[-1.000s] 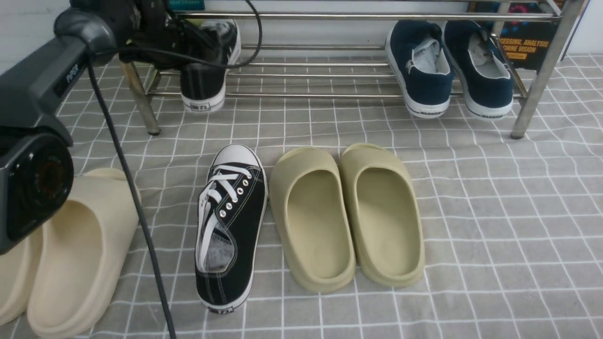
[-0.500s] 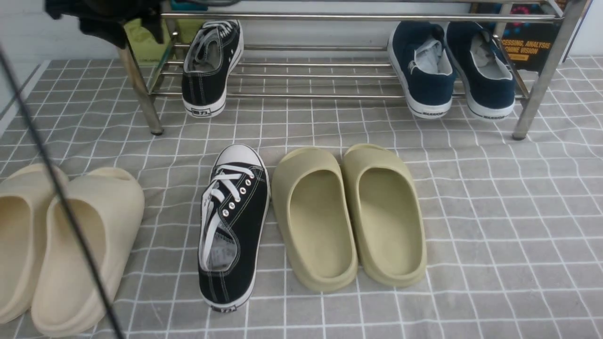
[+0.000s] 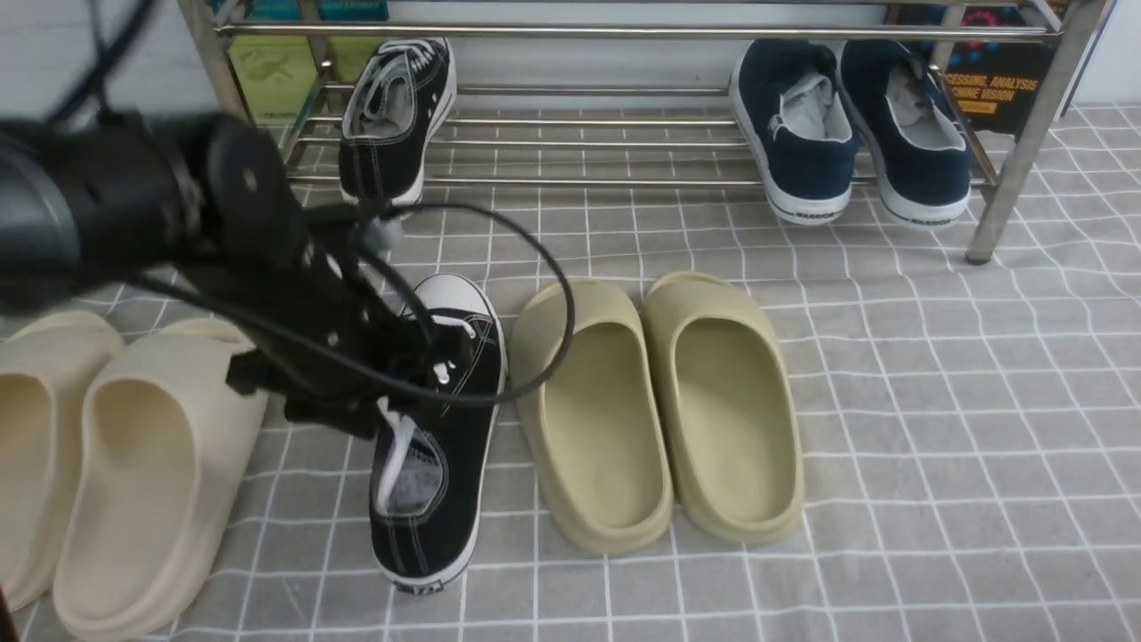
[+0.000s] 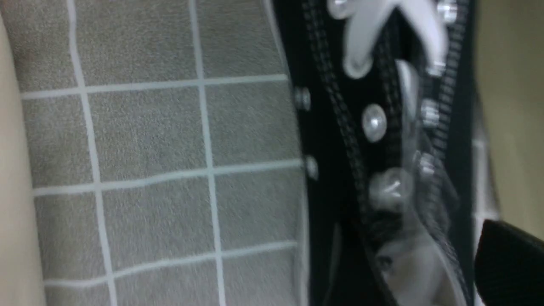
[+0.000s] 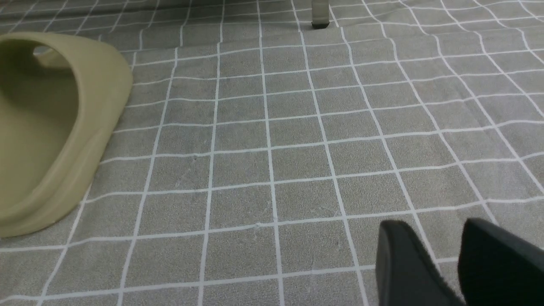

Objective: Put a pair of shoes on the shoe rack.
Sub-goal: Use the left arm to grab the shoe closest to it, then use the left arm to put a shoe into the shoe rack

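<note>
One black sneaker with white laces stands on the lower bars of the silver shoe rack, at its left end, heel toward me. The other black sneaker lies on the grey checked cloth, toe toward the rack. My left gripper hangs blurred over its laces and opening. The left wrist view shows the sneaker's eyelets close up and one black finger beside its side wall; the gripper looks open. My right gripper is empty, fingers slightly apart, low over the cloth.
Two navy slip-ons sit on the rack's right end. Two olive slides lie right of the floor sneaker, one also in the right wrist view. Two beige slides lie at the left. The arm's cable loops over the olive slide.
My left arm has left the rack's left end and swung back and down onto the floor sneaker. The first sneaker stays on the rack.
</note>
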`<state>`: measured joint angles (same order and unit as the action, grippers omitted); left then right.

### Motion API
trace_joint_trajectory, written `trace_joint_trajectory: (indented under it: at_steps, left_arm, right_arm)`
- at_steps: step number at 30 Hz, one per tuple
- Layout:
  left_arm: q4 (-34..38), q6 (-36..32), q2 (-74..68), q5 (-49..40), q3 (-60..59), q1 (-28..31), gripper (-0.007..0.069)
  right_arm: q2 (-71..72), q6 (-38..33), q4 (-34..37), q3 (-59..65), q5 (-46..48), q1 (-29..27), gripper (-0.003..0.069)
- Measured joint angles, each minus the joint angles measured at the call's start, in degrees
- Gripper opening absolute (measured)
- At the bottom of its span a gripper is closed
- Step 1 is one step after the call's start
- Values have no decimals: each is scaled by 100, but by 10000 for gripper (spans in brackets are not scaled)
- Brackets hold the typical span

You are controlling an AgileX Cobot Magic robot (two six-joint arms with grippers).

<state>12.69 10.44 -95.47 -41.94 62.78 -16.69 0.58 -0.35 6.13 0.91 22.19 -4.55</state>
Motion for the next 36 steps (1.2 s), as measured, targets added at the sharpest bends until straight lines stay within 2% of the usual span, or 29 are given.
trace_joint_trajectory:
  at_steps: [3,5,7,8,9,13,16,21,31,36]
  left_arm:
    - [-64,131,-202,255,-84,1,311]
    - [-79,146,-326,328,-97,1,200]
    - [-79,150,-357,345,-97,1,135]
    - [-86,150,-357,345,-97,-11,47]
    - [-92,150,-349,295,-62,-11,15]
    - [-187,150,-235,-176,277,-17,28]
    - [-267,150,18,-977,1075,-17,28]
    - [-273,150,-122,-1257,2358,-17,28]
    - [-407,89,-2533,-1959,5638,-17,28]
    - [-689,83,-3496,-1874,7015,-17,28]
  right_arm:
    - [0,0,0,0,0,0,239]
    - [0,0,0,0,0,0,239]
    - [0,0,0,0,0,0,239]
    - [0,0,0,0,0,0,239]
    - [0,0,0,0,0,0,239]
    - [0,0,0,0,0,0,239]
    - [0,0,0,0,2,0,239]
    - [0,0,0,0,2,0,239]
    - [0,0,0,0,2,0,239]
    - [0,0,0,0,2,0,239]
